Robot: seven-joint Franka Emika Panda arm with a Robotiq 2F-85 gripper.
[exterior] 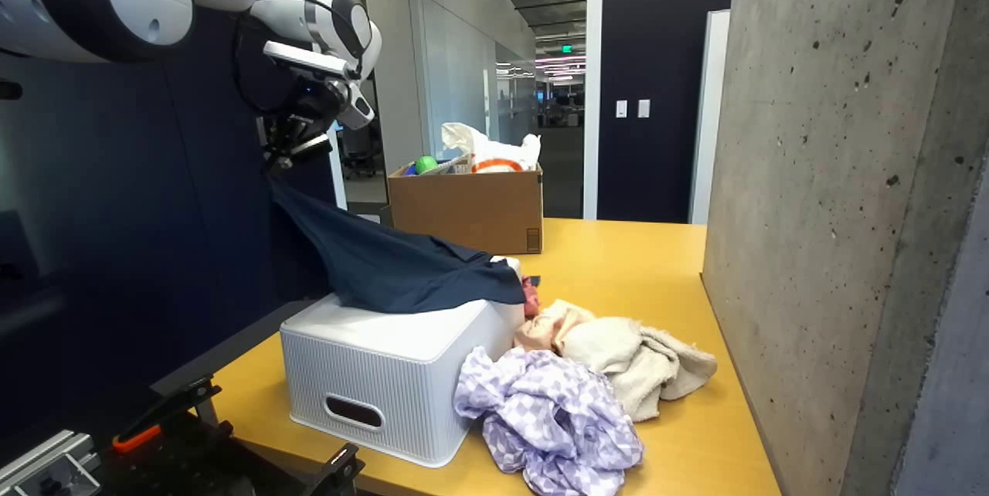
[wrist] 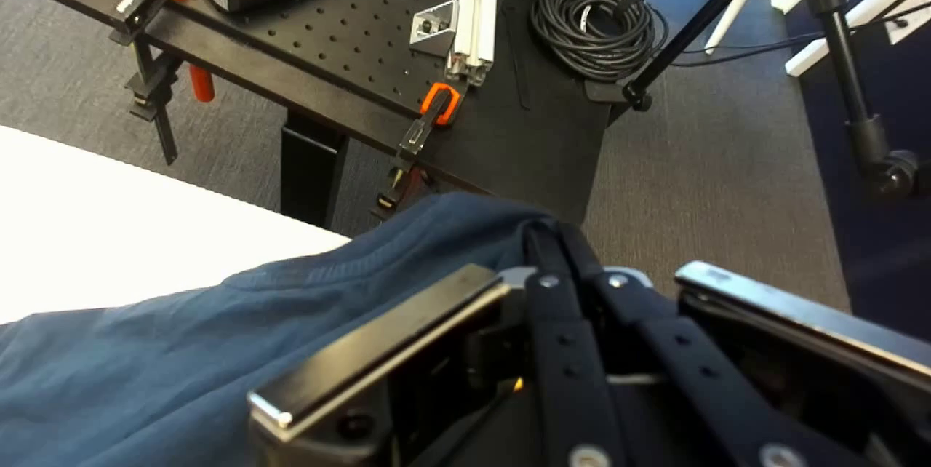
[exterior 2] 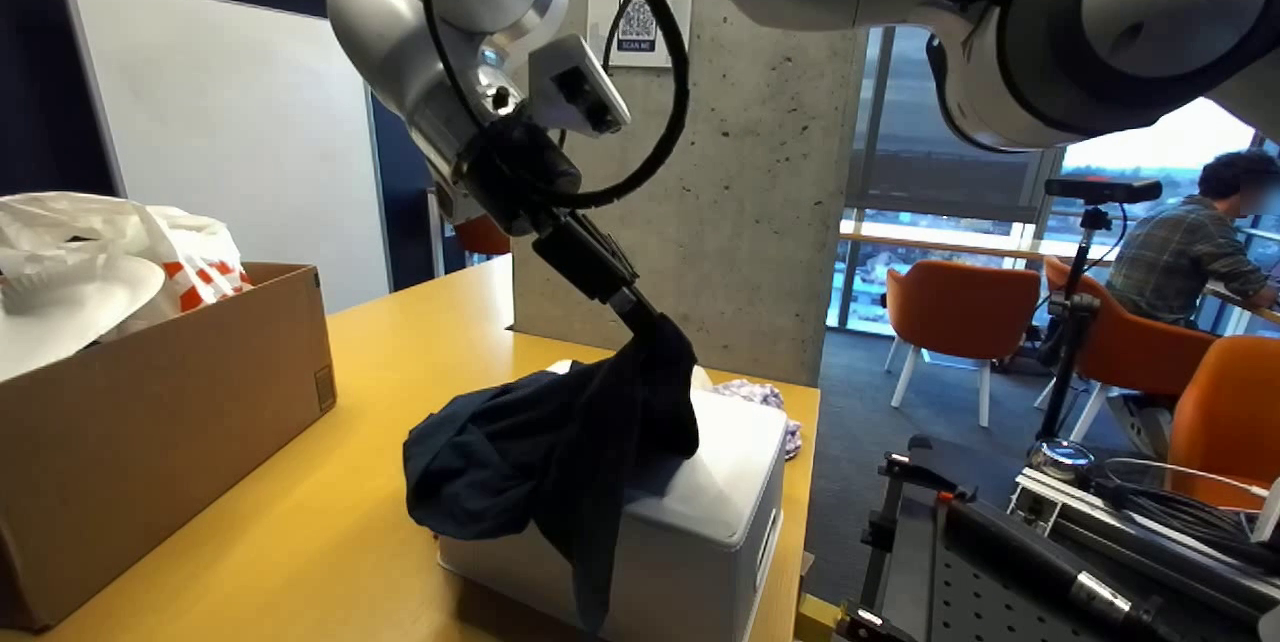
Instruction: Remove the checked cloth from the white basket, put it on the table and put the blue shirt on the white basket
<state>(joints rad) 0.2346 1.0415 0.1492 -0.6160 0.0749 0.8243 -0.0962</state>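
Observation:
The white basket [exterior: 409, 403] stands on the yellow table, its flat white top facing up; it also shows in an exterior view [exterior 2: 690, 562] and in the wrist view [wrist: 109, 227]. The dark blue shirt [exterior: 417, 272] lies partly over that top, and in an exterior view [exterior 2: 500, 462] it hangs down the basket's side. My gripper [exterior: 276, 165] is shut on one end of the shirt [wrist: 182, 372] and holds it raised above the basket, so the cloth slopes up to the fingers [wrist: 549, 230]. The purple-and-white checked cloth [exterior: 552, 419] lies crumpled on the table beside the basket.
A beige cloth [exterior: 641, 361], a peach cloth [exterior: 552, 322] and a red cloth [exterior: 530, 297] lie beside the basket. A filled cardboard box [exterior: 467, 210] stands farther back. A concrete pillar [exterior: 842, 210] borders the table. A black bench with clamps [wrist: 349, 45] is near the table edge.

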